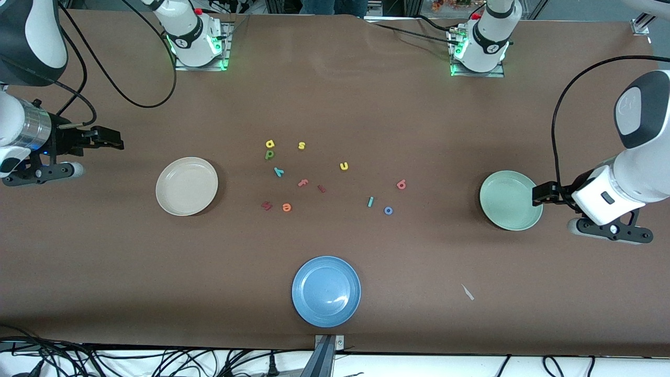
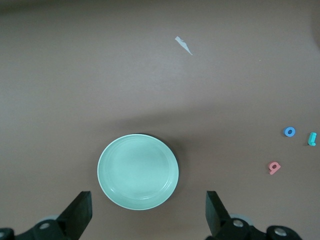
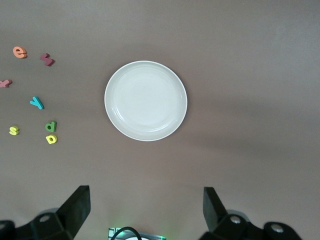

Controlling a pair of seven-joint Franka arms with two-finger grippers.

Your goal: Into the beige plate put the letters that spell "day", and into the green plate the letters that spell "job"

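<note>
Facing green plate (image 2: 138, 171) — left gripper (image 2: 147, 215)

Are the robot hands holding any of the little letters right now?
No, nothing is held. The left gripper hangs open by the green plate, and the right gripper hangs open near the beige plate. All letters lie on the table.

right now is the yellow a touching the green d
Apart. The front view shows a thin strip of brown table between the yellow a and the green d; the right wrist view shows the same gap.
</note>
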